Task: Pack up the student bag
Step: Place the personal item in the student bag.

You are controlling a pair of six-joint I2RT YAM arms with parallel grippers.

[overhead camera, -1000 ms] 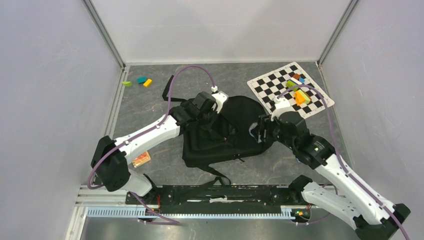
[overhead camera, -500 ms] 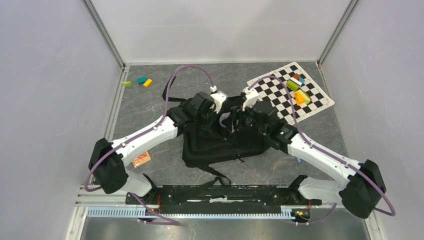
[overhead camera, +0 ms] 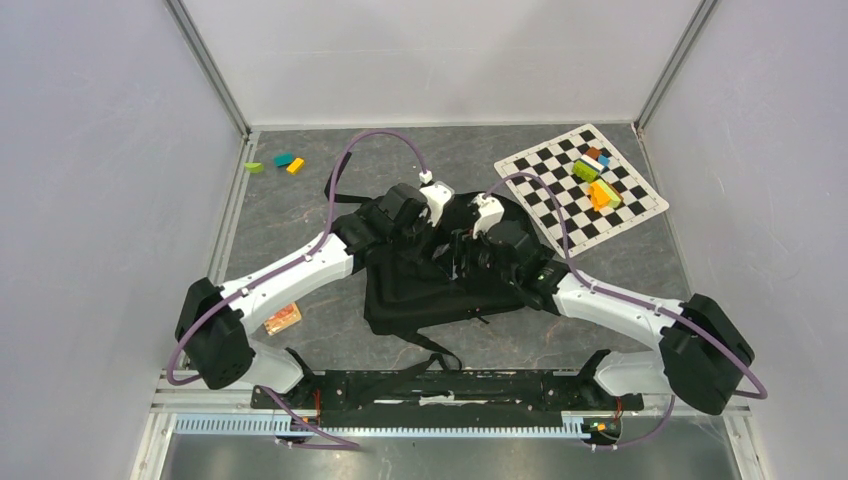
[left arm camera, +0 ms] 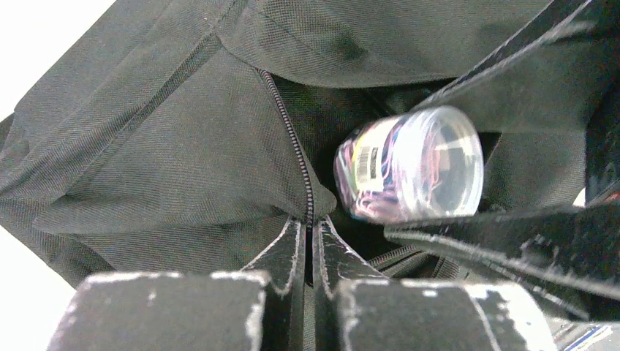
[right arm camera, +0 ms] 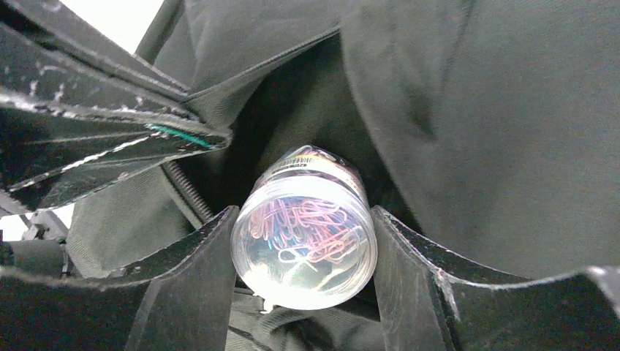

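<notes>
Left pincer (left arm camera: pixel 308 232) pinches the bag (left arm camera: pixel 168 153) by its zip edge (mouth agape), letting the right pincer (right arm camera: pixel 303 218) insert its gripped clip jar (right arm camera: pixel 303 252).

We see a laboratory robot cell: pale grey wall panels (overhead camera: pixel 440 60) in aluminium frame posts (overhead camera: pixel 208 68) enclose a grey stone-patterned table top (overhead camera: pixel 280 215), where a white-and-black left robot arm (overhead camera: pixel 300 268) and right robot arm (overhead camera: pixel 610 302) stand on a black base rail (overhead camera: pixel 430 385), near a black-and-white checkered mat (overhead camera: pixel 635 205).
</notes>
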